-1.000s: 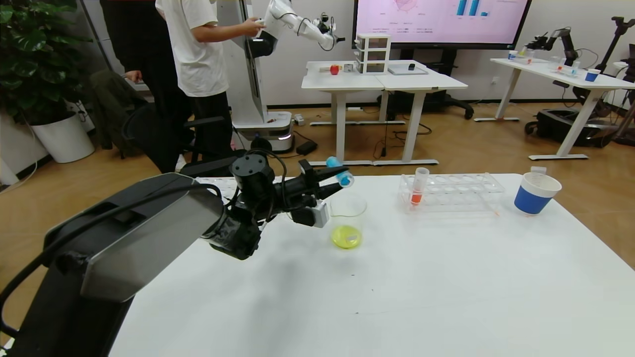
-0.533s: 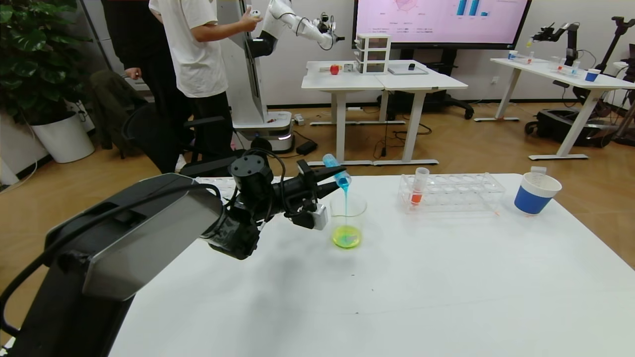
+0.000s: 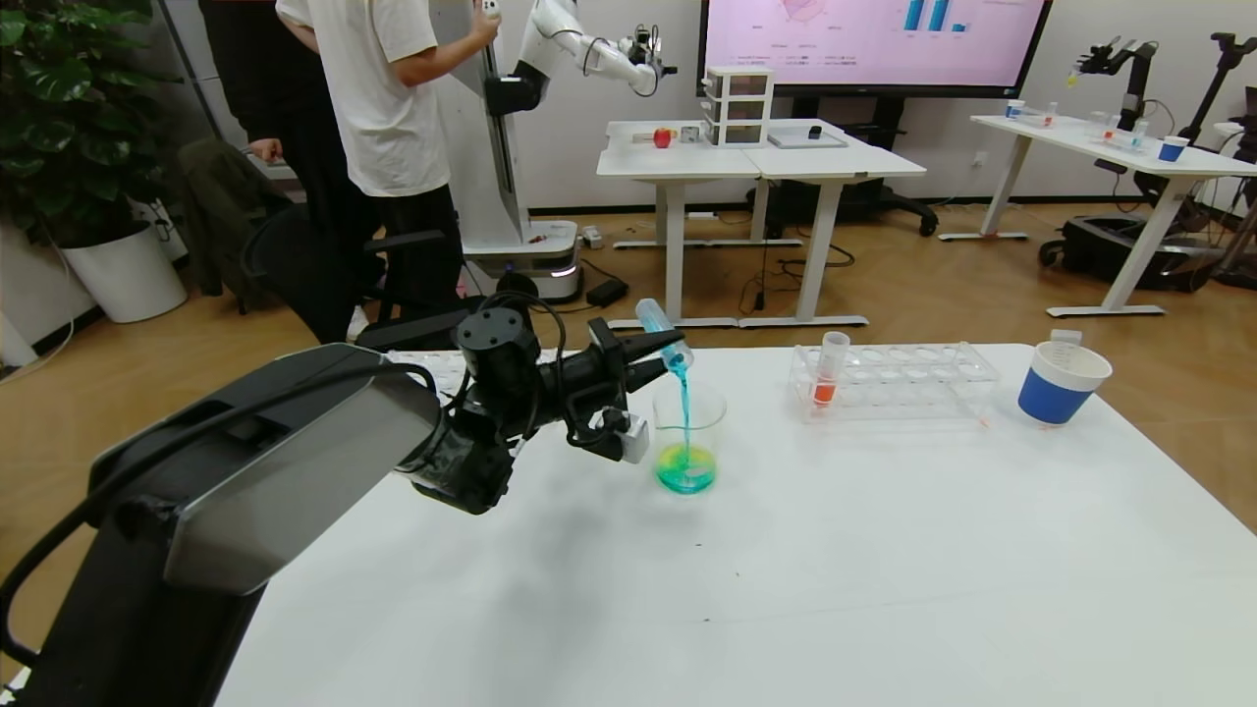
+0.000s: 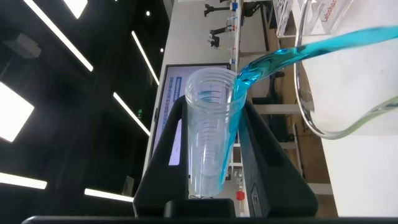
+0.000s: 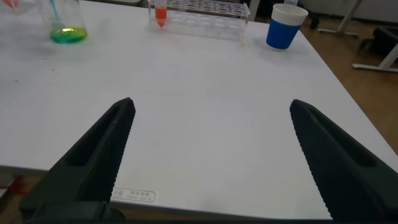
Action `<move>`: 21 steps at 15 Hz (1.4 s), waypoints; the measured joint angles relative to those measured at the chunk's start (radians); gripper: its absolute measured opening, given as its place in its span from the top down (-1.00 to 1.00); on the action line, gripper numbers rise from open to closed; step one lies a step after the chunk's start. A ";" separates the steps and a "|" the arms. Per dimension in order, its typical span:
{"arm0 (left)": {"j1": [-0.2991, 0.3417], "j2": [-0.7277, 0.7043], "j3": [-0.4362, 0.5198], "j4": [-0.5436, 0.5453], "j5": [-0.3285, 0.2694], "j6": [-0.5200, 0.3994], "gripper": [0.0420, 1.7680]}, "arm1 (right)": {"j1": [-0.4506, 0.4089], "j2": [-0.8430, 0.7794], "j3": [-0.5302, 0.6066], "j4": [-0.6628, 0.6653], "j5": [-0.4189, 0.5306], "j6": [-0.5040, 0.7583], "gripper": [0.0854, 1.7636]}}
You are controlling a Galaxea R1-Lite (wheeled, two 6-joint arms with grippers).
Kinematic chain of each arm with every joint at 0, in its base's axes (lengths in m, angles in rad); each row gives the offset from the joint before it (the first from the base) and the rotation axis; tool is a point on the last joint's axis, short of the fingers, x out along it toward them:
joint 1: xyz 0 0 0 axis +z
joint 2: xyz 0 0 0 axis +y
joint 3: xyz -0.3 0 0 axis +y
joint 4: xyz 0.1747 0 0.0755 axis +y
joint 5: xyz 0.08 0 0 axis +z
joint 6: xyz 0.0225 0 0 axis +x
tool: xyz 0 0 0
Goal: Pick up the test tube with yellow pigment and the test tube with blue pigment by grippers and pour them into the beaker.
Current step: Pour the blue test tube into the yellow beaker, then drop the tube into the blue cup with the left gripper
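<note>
The black right gripper [image 5: 208, 155] hangs spread open over the white table [image 3: 835, 550]. Farther off, the black left gripper [image 3: 656, 355] clamps the tilted clear blue-pigment test tube [image 3: 664, 335], streaming into the clear beaker [image 3: 687, 437].

Tube [image 3: 663, 334] above beaker [image 3: 688, 437]; rack [image 3: 894, 378], cup [image 3: 1061, 383] right.

Cyan-blue liquid streams from the clear test tube with blue pigment [image 3: 664, 334] into the beaker [image 3: 688, 436], pooling teal over yellow-green. Right of centre, a blue-banded white cup [image 3: 1062, 383]; white worktop [image 3: 786, 570].
</note>
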 joint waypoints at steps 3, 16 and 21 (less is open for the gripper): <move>-0.006 0.000 0.000 0.003 -0.001 0.073 0.46 | 0.000 0.000 0.000 0.000 0.000 0.000 -0.97; -0.008 -0.024 0.015 0.013 0.007 0.000 0.46 | 0.000 0.000 0.000 0.000 0.000 0.000 -0.97; -0.053 -0.091 0.049 -0.152 0.341 -0.627 0.46 | 0.000 0.000 0.000 0.000 0.000 0.000 -0.97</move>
